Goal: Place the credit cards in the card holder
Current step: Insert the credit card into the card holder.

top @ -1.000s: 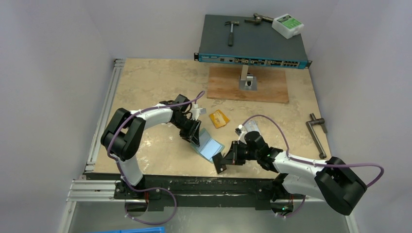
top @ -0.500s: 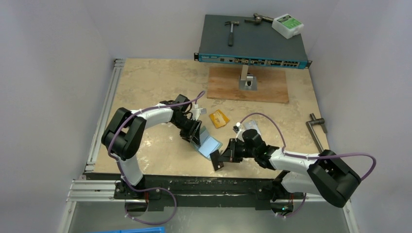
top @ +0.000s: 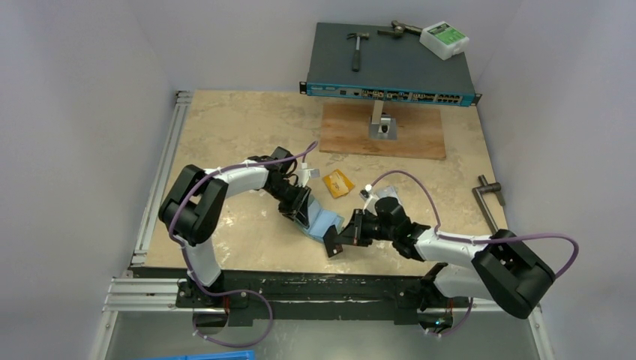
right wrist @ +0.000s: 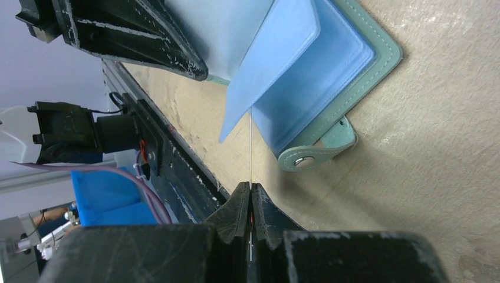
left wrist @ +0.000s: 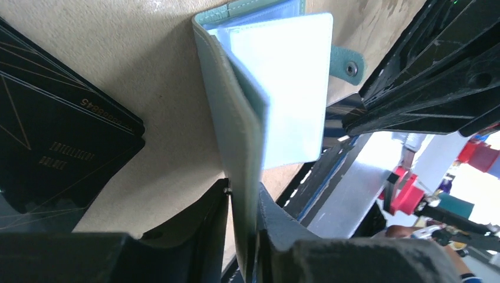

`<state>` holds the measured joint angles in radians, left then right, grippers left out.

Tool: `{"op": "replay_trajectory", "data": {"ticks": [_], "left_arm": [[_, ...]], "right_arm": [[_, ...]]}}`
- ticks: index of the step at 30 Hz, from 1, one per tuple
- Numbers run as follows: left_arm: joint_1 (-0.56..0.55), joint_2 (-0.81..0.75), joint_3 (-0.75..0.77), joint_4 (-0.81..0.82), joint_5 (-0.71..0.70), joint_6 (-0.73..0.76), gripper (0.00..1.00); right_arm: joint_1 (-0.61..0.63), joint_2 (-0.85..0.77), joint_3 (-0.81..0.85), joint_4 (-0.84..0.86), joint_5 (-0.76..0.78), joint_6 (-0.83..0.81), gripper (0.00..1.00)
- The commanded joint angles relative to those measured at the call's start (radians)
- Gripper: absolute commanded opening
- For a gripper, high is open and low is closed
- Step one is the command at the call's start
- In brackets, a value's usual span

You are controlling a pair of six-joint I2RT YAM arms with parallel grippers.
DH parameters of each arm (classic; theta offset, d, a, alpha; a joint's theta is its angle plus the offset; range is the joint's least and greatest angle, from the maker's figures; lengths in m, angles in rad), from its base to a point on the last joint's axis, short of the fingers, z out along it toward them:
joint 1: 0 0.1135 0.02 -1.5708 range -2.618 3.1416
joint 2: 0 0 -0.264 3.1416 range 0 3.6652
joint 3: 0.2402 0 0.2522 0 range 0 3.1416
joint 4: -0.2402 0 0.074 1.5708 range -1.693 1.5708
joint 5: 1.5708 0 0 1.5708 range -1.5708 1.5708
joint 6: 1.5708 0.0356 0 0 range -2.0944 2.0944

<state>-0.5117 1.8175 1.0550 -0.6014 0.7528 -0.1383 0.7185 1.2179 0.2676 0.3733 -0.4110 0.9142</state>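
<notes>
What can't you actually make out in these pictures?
- Right wrist: the card in the right gripper shows edge-on only; its face is hidden.
- Left wrist: whatever sits inside the card holder, covered by its own leaves.
- Left wrist: the black printed rectangle, cut off by the left edge.

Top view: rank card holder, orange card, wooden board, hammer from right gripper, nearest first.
1. card holder, just left of the right gripper
2. orange card, behind, mid-table
3. wooden board, far back centre
4. hammer, on the switch, rearmost
</notes>
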Motion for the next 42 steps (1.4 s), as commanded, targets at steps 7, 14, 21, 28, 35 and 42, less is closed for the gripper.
{"op": "replay_trajectory", "data": {"ticks": [7,14,21,28,35,42], "left_arm": [[0.006,-0.006,0.036,-0.009,0.087,0.005,0.58],[0.017,-0.005,0.037,0.005,0.138,-0.017,0.6],[0.039,0.006,0.051,-0.009,0.182,-0.018,0.6],[0.05,0.01,0.055,-0.02,0.198,-0.011,0.58],[0.051,0.063,0.065,-0.005,0.057,-0.043,0.35],[0.05,0.104,0.097,-0.012,0.053,-0.056,0.06]], "right_arm": [[-0.005,0.08,0.11,0.122,-0.026,-0.006,0.0],[-0.006,0.154,0.141,0.166,-0.041,-0.005,0.0],[-0.005,0.208,0.163,0.189,-0.057,-0.01,0.0],[-0.006,0.25,0.183,0.208,-0.072,-0.013,0.0],[-0.005,0.238,0.16,0.212,-0.079,-0.008,0.0],[-0.009,0.204,0.11,0.18,-0.063,-0.014,0.0]]}}
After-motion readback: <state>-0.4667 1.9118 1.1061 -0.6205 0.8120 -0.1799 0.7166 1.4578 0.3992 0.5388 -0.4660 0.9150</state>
